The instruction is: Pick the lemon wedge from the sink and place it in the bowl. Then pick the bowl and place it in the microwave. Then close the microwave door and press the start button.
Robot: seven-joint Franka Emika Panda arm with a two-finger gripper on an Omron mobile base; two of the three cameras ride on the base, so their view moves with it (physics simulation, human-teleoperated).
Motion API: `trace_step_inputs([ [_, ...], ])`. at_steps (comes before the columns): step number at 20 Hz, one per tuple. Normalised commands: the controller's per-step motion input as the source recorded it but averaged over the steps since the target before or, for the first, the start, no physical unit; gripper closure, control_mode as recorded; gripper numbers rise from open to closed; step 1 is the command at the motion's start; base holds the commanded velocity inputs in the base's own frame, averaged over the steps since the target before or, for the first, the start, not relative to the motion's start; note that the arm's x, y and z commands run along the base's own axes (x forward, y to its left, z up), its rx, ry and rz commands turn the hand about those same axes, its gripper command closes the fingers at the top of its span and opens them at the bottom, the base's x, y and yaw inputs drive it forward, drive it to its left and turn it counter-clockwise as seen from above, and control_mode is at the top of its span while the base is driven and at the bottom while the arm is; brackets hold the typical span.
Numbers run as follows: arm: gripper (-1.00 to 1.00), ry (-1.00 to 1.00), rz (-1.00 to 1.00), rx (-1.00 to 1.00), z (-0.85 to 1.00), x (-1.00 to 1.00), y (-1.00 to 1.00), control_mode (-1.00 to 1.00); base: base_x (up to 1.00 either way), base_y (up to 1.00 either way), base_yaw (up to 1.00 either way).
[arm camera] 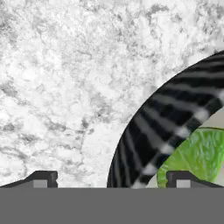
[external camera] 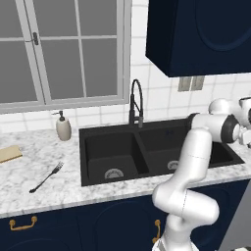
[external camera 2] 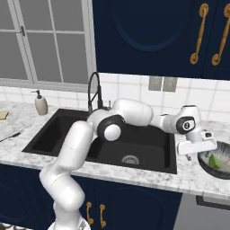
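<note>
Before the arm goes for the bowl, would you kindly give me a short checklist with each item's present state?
1. Lemon wedge lies inside the bowl: ok.
2. Claw open, holding nothing: ok.
3. Claw fingers straddle the bowl's rim, one over the counter, one over the inside: ok.
4. Bowl stands upright on the counter right of the sink: ok.
5. Sink basins free of the wedge: ok.
6. Microwave door open and ready: cannot tell.
</note>
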Motion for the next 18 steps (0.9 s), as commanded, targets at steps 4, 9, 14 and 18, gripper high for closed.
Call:
trace_step_inputs([
  [4, -1.0, 0.1, 0.12, -0.05, -0.41, 0.28, -0.36, -1.0, 0.0, 0.0, 0.0],
  [9, -1.0, 0.07, 0.19, 0.0, -0.34, 0.01, -0.57, -1.0, 0.0, 0.0, 0.0],
  [14, -1.0, 0.01, 0.09, 0.0, -0.24, -0.08, -0.5, -1.0, 0.0, 0.0, 0.0],
  [18, 1.0, 0.08, 0.07, 0.0, -0.73, 0.0, -0.46, -1.0, 0.0, 0.0, 0.0],
])
